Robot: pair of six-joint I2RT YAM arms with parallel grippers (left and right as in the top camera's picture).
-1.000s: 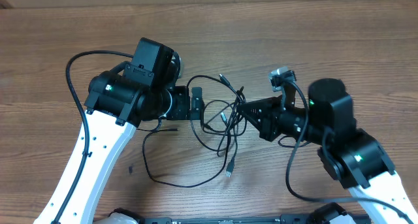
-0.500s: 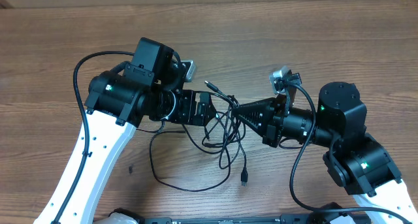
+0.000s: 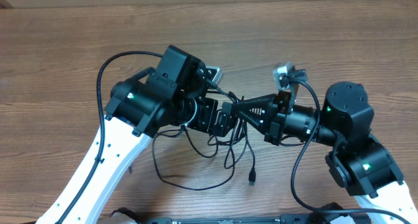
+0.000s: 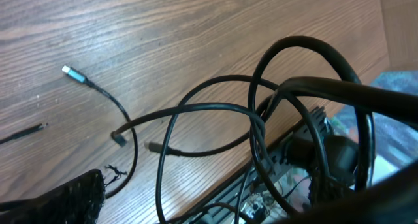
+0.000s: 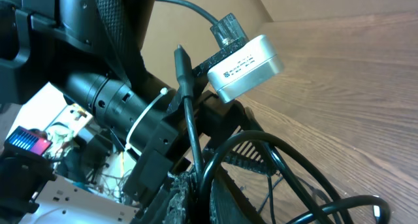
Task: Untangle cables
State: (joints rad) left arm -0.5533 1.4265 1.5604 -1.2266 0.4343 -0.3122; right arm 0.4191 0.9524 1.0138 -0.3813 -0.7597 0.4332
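The cables are thin black cords hanging in a tangle between my two grippers, with a long loop and a plug end lying on the table. My right gripper is shut on strands of the tangle; in the right wrist view its fingers pinch a black cord. My left gripper stands open right against the tangle, almost touching the right gripper's tip. Cable loops cross the left wrist view, where one finger pad shows at the lower left. A silver-tipped plug lies on the wood.
The wooden table stretches bare to the back and left. The thicker arm cables hang near the right arm. The left arm's white wrist camera sits close in front of the right gripper. The table's front edge runs nearer to me than the loops.
My left arm has swung right until its open gripper reached the tangle at the right gripper's tip. The right gripper stayed shut on the cords, and the plug end slid right.
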